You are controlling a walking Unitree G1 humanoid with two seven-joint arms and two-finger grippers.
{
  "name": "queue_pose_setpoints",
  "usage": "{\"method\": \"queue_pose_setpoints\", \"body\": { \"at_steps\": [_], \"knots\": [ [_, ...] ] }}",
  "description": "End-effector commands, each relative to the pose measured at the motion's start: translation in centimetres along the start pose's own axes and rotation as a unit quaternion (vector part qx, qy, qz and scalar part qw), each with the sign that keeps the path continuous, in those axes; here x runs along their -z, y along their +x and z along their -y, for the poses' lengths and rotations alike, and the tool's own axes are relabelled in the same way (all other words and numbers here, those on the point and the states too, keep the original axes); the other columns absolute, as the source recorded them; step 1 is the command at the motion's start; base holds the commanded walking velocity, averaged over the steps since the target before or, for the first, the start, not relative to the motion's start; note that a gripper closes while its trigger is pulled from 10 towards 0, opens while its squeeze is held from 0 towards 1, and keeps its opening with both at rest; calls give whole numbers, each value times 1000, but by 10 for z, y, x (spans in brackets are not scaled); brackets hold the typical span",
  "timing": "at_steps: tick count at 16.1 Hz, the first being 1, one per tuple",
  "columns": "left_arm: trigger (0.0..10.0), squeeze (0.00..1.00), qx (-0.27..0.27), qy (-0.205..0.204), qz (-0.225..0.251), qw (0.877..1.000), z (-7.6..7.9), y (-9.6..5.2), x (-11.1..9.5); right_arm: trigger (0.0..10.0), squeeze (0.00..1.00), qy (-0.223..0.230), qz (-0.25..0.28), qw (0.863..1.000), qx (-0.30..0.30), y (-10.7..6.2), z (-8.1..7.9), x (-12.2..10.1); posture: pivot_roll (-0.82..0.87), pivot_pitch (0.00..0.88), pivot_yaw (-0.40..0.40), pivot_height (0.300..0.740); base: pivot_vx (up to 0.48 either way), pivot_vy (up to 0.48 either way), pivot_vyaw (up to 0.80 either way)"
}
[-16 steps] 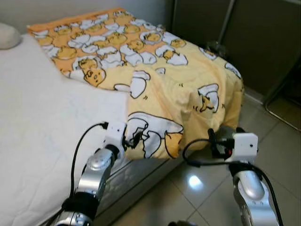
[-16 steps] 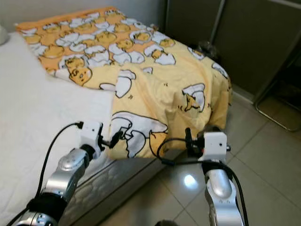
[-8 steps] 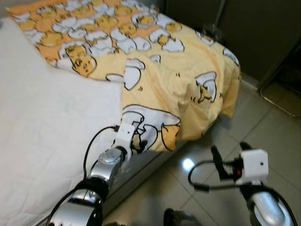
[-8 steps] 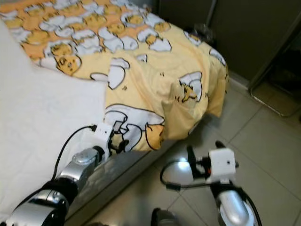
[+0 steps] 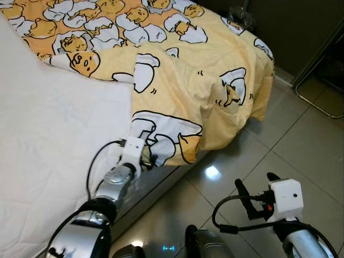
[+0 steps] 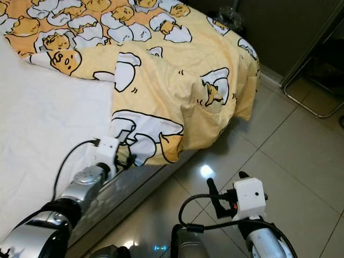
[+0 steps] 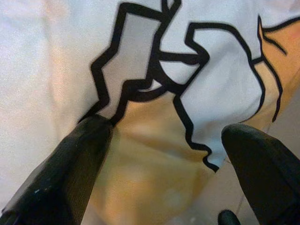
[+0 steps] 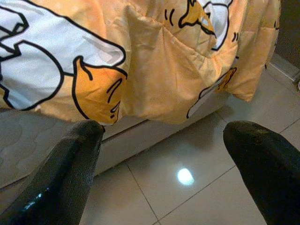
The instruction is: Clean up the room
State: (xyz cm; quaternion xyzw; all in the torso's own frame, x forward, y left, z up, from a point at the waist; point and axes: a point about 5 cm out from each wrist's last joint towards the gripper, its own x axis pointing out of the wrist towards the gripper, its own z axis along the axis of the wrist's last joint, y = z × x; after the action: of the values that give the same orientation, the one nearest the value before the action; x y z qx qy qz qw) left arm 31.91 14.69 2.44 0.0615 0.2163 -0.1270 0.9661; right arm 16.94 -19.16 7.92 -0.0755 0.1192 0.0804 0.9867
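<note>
Bed (image 5: 48,140), white sheet bare on my left side. Yellow blanket (image 5: 193,80) with an egg cartoon print lies across the far and right part, bunched, its lower edge hanging over the mattress side toward the tiled floor (image 5: 290,145).

Left gripper (image 5: 149,159) sits at that hanging edge. In the wrist view the fingers (image 7: 70,168) are spread, with blanket cloth between them and nothing pinched yet.

Right gripper (image 5: 252,194) hovers low over the tiles, well apart from the blanket, fingers (image 8: 61,173) also spread and empty.

Step in hand, as I judge it: take the blanket edge and straighten it over the bed. To do it well, push the left fingers further in so they straddle a real fold of cloth (not just the thin hem), then close firmly. The right gripper should come up to the drooping corner on the right, so the pull is even from two points; a one-sided tug would likely drag the blanket off the mattress.

Writing: none readable. The print is pictures only, with no label or brand visible.
</note>
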Motion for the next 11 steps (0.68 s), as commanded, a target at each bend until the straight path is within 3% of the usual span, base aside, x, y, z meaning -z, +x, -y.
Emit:
{"method": "queue_pose_setpoints", "body": {
  "at_steps": [1, 6, 11],
  "knots": [
    [10000, 0, 12, -6, 18, 1000, 1, -6, 5, 10000, 0, 4, -3, 1000, 2, -3, 1, -2, -283, 202, 23, 740, 0, 0, 0],
    [10000, 0, 27, -23, 54, 998, 4, -14, -3, 10000, 0, 9, -15, 1000, -15, 0, -5, 6, -244, 173, 23, 740, 0, 0, 0],
    [10000, 0, -14, -60, 29, 998, -8, -13, 4, 10000, 0, 3, -17, 1000, -26, 6, -5, 6, -244, 146, 14, 740, 0, 0, 0]
  ]
}}
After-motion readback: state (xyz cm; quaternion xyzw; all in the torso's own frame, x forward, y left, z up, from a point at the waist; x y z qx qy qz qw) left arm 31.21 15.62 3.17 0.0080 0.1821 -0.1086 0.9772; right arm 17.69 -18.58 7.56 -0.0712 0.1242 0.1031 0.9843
